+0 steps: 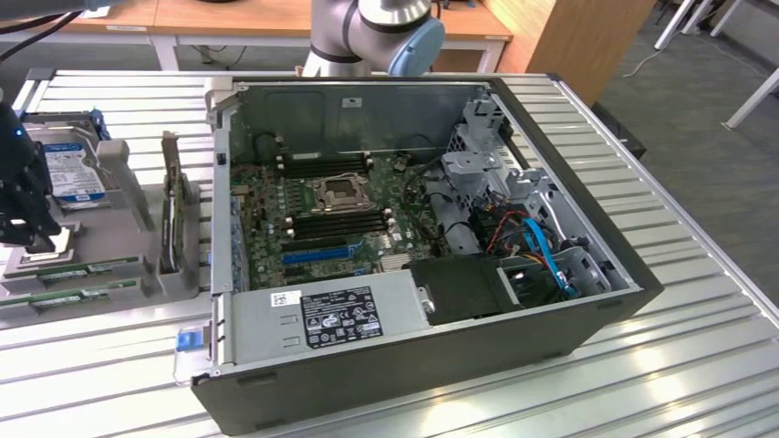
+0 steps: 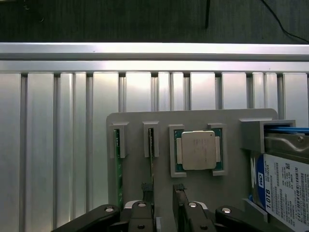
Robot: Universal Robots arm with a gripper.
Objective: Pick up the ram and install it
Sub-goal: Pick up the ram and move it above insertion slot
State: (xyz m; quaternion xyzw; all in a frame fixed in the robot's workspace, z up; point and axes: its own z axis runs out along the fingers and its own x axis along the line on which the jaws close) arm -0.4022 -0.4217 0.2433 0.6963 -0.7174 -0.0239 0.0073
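- The table (image 1: 681, 365) is ribbed aluminium, with bright slats running edge to edge.
- Grey carpet floor (image 1: 706, 137) shows at the upper right of the exterior view, and wooden desks (image 1: 244, 18) line its upper edge.
- In the wrist view a black cable (image 2: 282, 24) lies on dark carpet past the table's rim.
- An open computer case (image 1: 426, 365) fills the centre of the exterior view, its motherboard (image 1: 328, 210) facing up.
- A grey holder (image 2: 140, 121) sits at the exterior view's left.
- The ram (image 2: 151, 154) stands on edge in the holder, between a second stick (image 2: 117, 164) and the processor chip (image 2: 198, 150).
- A hard drive (image 2: 285, 183) sits beyond the chip.
- The gripper (image 2: 163, 193) hovers over the holder with its jaws spread and holding nothing, closest to the ram.
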